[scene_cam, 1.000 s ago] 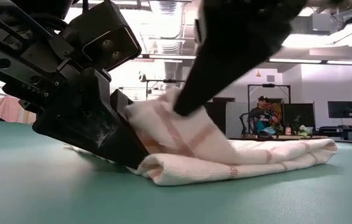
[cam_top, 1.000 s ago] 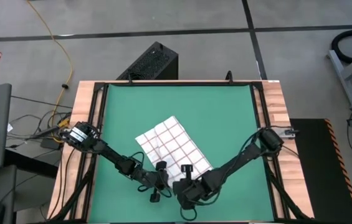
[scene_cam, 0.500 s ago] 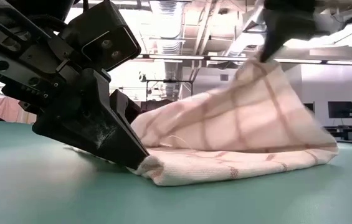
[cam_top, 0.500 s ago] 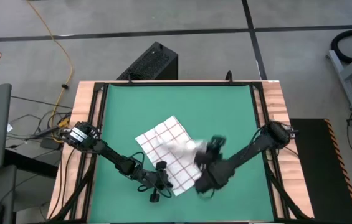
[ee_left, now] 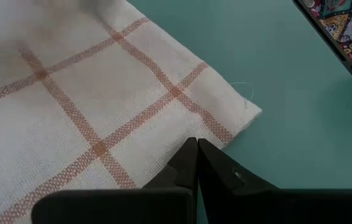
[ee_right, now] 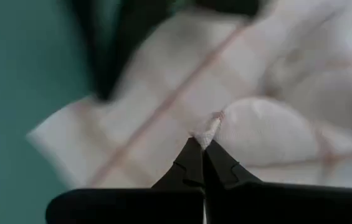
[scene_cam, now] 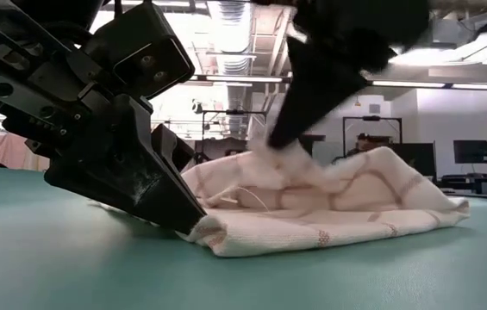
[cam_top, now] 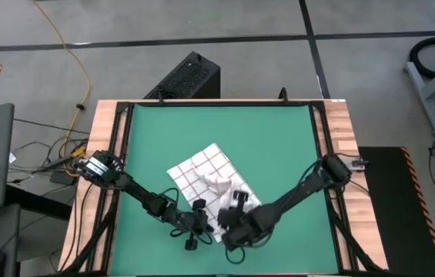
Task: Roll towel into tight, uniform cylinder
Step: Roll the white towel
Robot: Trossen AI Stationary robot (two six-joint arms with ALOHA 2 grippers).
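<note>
Now the right gripper [cam_top: 235, 201], pinched on a corner of the towel [cam_top: 202, 173], sits low over the cloth's middle, and the carried flap lies bunched in a loose hump on the flat part. Half a second ago we saw that flap lifted high and stretched like a tent off to the right side; a second ago the gripper was above the near edge, already holding the flap up. So the corner has been swept up, out and back over: a fold-over more than a roll, and we judge it too slack to count as a tight first turn.

Left gripper [cam_top: 199, 208], fingers pressed together, pins the towel's near edge to the green mat [cam_top: 279, 138]; unchanged across all three moments. The towel's far half lies flat on the mat, position unchanged.
</note>
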